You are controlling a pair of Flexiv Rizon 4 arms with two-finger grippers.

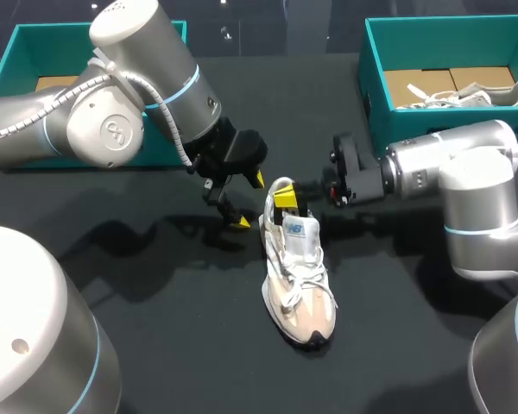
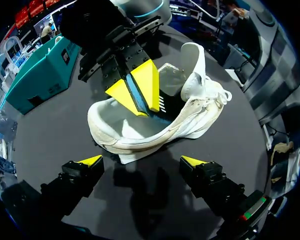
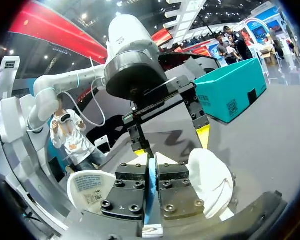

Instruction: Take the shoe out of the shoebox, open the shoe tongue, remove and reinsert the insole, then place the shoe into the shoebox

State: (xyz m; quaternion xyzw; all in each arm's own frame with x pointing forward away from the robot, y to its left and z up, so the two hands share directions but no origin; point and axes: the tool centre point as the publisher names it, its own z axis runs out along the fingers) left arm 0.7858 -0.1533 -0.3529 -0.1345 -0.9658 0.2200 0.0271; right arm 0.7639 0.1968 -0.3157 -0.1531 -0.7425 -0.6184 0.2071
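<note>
A white and beige shoe (image 1: 298, 276) lies on the black table, toe toward the front edge. My right gripper (image 1: 284, 197) reaches into its heel opening and is shut on the thin blue insole (image 2: 138, 98), whose edge also shows between the fingers in the right wrist view (image 3: 150, 192). The tongue (image 2: 195, 65) stands raised over the laces. My left gripper (image 1: 249, 201) hovers open just left of the heel, its yellow tips apart with nothing between them (image 2: 141, 161). From the right wrist it appears facing me, beyond the shoe (image 3: 171, 143).
A teal shoebox (image 1: 375, 78) at the back right holds another white shoe (image 1: 466, 95). A second teal box (image 1: 17, 52) stands at the back left behind my left arm.
</note>
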